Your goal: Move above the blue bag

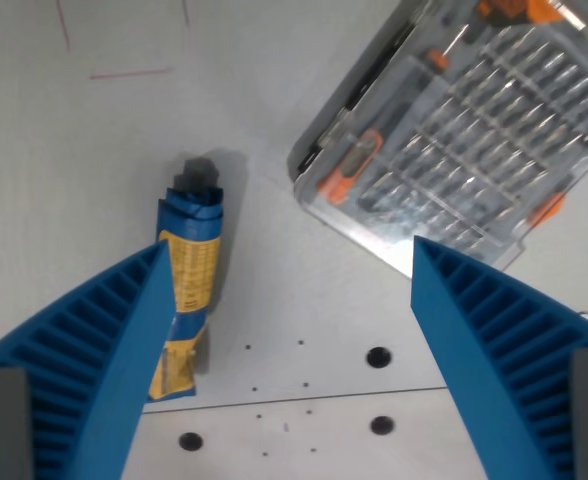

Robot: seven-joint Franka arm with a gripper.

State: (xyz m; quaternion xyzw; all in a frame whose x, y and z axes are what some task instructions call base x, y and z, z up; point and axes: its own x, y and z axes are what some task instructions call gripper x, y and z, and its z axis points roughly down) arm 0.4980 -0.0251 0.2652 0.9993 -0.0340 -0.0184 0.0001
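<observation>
The blue bag [189, 275] is a rolled blue and yellow packet lying on the white table, in the wrist view's left half. My gripper [289, 255] is open, with its two blue ribbed fingers [94, 350] spread wide at the bottom corners. The left finger overlaps the bag's left edge in the picture. The gap between the fingers lies to the right of the bag. Nothing is held.
A clear plastic case of screwdriver bits [464, 130] with orange parts lies at the upper right. The white table [94, 130] has thin red lines at the upper left and several dark holes [377, 357] near the bottom.
</observation>
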